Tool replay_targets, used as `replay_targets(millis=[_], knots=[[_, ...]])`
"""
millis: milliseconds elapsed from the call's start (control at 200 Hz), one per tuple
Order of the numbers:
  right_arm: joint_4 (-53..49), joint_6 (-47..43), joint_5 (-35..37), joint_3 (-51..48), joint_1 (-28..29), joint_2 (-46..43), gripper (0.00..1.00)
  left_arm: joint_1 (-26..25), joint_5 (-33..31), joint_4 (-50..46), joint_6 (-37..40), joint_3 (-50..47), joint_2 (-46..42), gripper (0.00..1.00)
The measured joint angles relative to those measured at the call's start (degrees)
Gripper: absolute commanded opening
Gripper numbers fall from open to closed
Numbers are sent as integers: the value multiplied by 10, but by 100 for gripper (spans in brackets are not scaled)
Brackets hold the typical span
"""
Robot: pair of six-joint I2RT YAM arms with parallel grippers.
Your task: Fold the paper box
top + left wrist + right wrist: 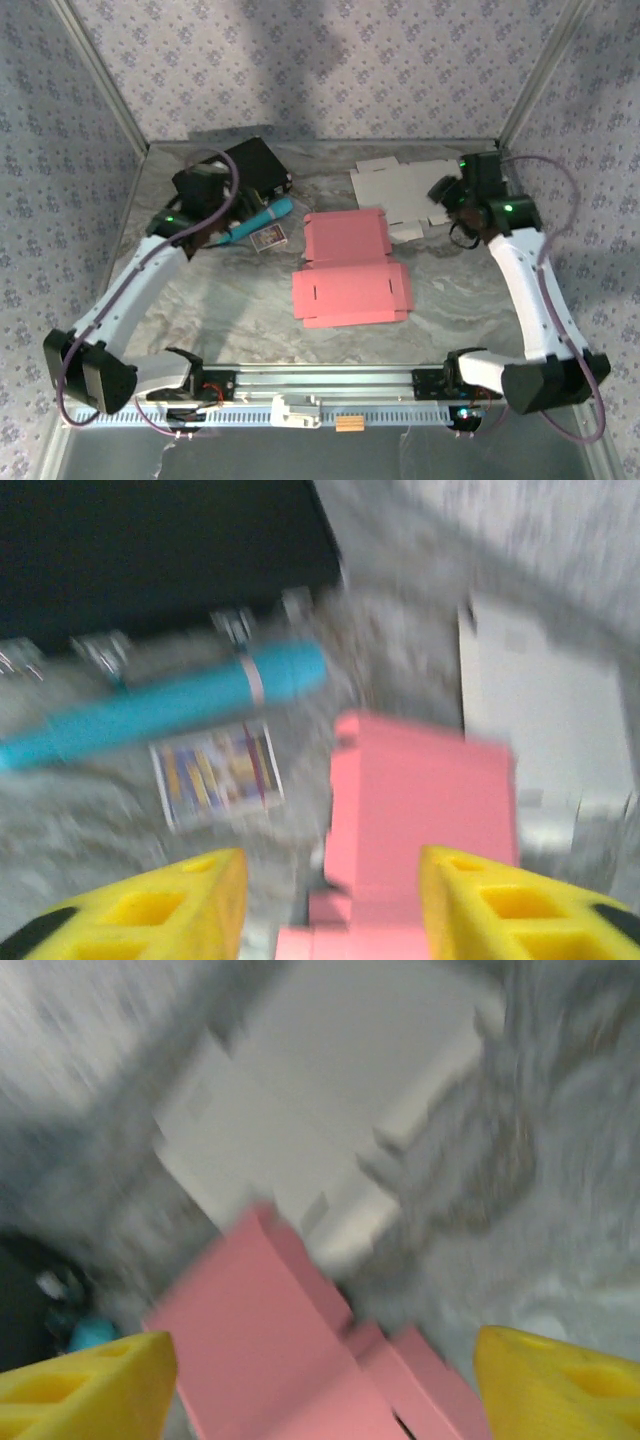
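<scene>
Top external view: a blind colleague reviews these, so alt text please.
A pink paper box lies mid-table between two robot arms. The left gripper hovers near a teal tube, the right gripper by a white cardboard blank.

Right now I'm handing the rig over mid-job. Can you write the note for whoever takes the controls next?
Left gripper: open and empty, at the table's far left, pointing toward the pink box blank.
Right gripper: open and empty, at the right edge of the white blank.
Pink box blank: lies opened out at the table's centre, with neither gripper touching it.
Far left: black case, teal tube, small card.
Done: no fold that I can make out.
Left: the whole fold.
</scene>
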Motion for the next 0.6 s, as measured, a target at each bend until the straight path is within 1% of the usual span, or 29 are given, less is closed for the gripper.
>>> replay_targets(millis=[60,95,120,215,285,385,430,530,600], knots=[[-15,19,-33,-57,28,-2,72,-45,6,-10,-11,-14,9,42],[-13,29,-55,-97,39,-13,71,-73,11,-12,-21,-25,16,40],[-12,37,-71,-128,44,-21,71,-84,13,-12,-23,-30,19,39],[9,53,-128,-219,47,-48,69,-128,25,-12,-39,-43,52,34],[29,52,-160,-255,43,-47,65,-151,36,-5,-45,-44,88,31],[50,23,-186,-264,28,-25,64,-170,52,8,-52,-51,125,30],[60,2,-192,-264,17,-13,65,-174,59,14,-56,-58,136,30],[80,-45,-216,-266,-30,12,69,-175,67,29,-66,-80,148,29],[94,-72,-228,-266,-63,30,70,-173,76,40,-76,-97,150,28]])
